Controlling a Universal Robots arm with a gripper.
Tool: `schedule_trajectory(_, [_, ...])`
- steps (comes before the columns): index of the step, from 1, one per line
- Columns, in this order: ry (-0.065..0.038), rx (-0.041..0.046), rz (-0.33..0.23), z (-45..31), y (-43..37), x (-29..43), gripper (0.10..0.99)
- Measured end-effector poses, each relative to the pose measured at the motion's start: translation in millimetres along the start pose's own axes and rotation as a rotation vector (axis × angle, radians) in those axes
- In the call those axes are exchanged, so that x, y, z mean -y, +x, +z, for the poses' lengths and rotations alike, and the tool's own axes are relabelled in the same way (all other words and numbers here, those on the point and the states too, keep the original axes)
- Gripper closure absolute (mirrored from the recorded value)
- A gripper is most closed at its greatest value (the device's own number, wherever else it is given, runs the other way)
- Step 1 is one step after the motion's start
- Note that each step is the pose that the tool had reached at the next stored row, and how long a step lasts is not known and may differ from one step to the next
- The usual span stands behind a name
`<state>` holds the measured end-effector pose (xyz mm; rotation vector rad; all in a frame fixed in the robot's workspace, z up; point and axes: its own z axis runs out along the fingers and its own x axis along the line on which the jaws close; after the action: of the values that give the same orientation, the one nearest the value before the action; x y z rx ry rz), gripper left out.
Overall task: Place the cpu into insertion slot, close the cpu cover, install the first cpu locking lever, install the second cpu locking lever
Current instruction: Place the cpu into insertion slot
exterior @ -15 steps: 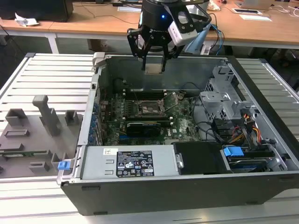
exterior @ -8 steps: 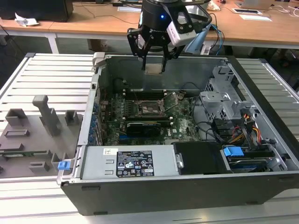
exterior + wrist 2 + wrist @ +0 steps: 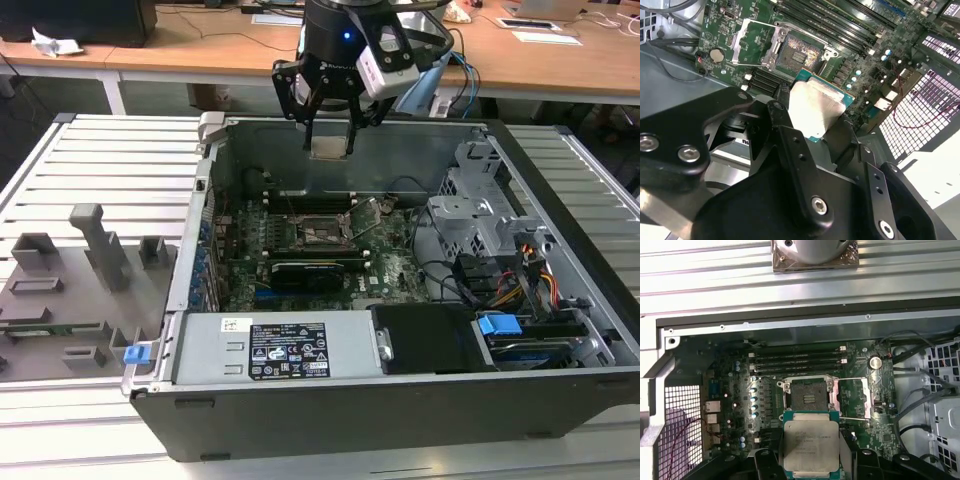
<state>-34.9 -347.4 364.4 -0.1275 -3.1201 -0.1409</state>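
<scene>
While my tool (image 3: 330,143) pinches the cpu (image 3: 811,446) by two opposite edges, it hangs above the open computer case (image 3: 300,420), clear of the green board (image 3: 395,270).

On the exterior view's left, grey fixture blocks (image 3: 100,245) stand on the slatted desk (image 3: 100,150), with the case beside them. I hold the cpu near the case's far wall, its metal face toward my wrist cameras. Below it, the insertion slot (image 3: 809,396) sits bare and dark near the board's middle, well apart from the cpu. The cpu cover (image 3: 854,399) lies folded open just beside the slot, a thin wire lever (image 3: 855,379) alongside. A metal drive cage (image 3: 480,200) fills the case's right end.
</scene>
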Motion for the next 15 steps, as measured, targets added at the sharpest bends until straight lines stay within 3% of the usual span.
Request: schedule_trajectory(15, [0.000,0.0009,0.010,0.1,0.0,0.0,0.549])
